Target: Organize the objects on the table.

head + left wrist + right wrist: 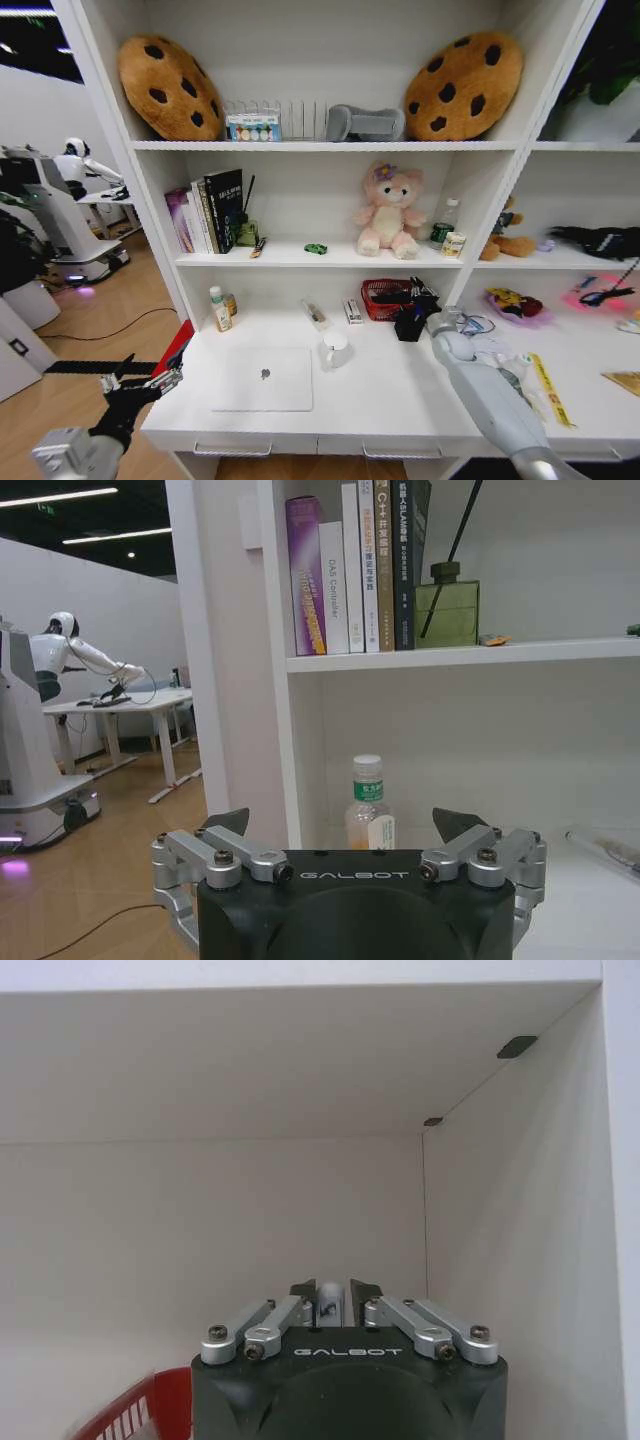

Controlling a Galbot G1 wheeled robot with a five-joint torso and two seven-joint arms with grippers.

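Observation:
A silver laptop (262,378) lies shut on the white table (390,400), front left of centre. Off the table's left front corner hangs my left gripper (140,385) (345,825), open and holding nothing, facing a white-capped bottle (368,805) (218,309) at the back left. My right gripper (408,325) (332,1290) reaches to the back of the table beside a red basket (385,298) (150,1405). It is opening around a slim silvery object (330,1308). A tiny green toy car (316,248) and a pen (259,247) lie on the shelf above.
A white mug (335,348) stands right of the laptop, with small flat items (316,314) behind it. Books (212,212), a pink plush (387,212) and a clear bottle (443,222) fill the shelf above. Shelf uprights wall in the table's back. Another robot (50,200) stands far left.

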